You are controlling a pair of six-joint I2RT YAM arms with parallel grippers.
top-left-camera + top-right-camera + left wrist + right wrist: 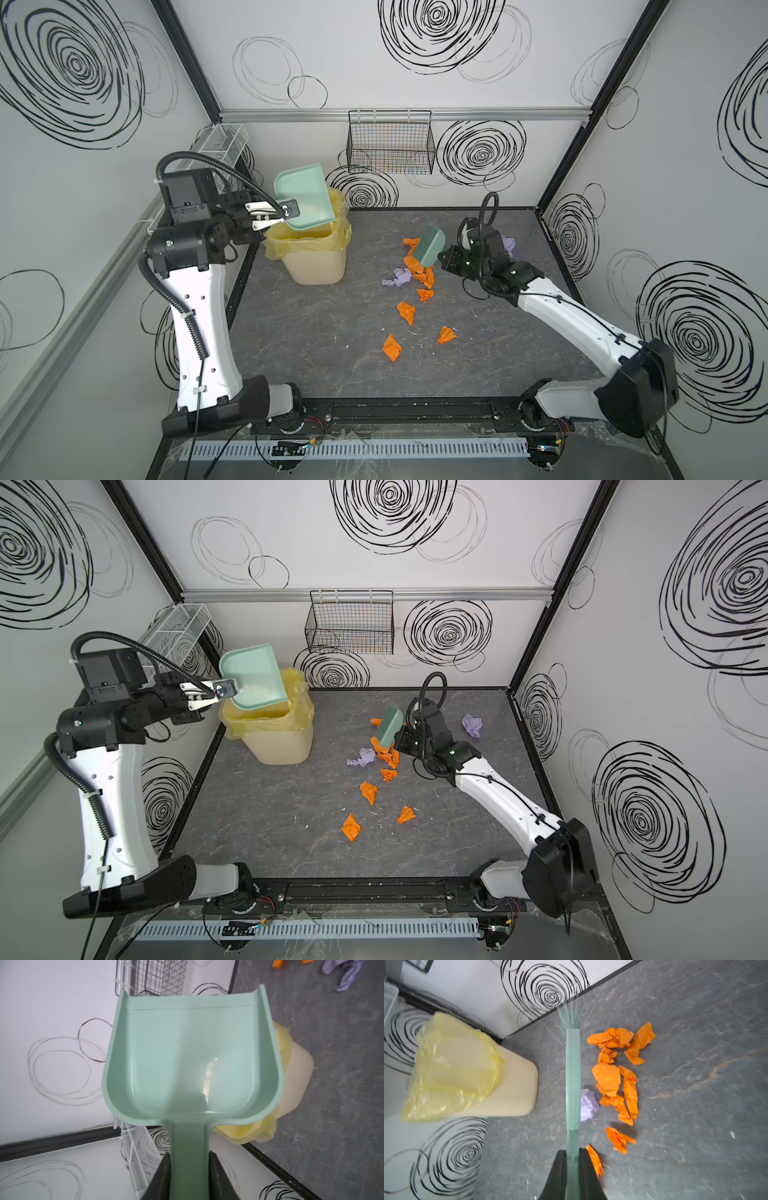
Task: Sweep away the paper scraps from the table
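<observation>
Both top views show most scraps (406,311) unswept on the tabletop (299,345); the left wrist view shows left jaws gripping the empty dustpan (193,1053) over the bin (297,1084); the right wrist view, right jaws gripping the brush (573,1076) beside them.

No text, label, brand, number or sign can be read in any view. The desk (316,357) shows only pale veins, the walls (353,75) only black drawn swirls.

light: bright, even | shadows: soft | glare: dustpan (207,1076) | blur: wrist-view edges | top views: sharp
</observation>
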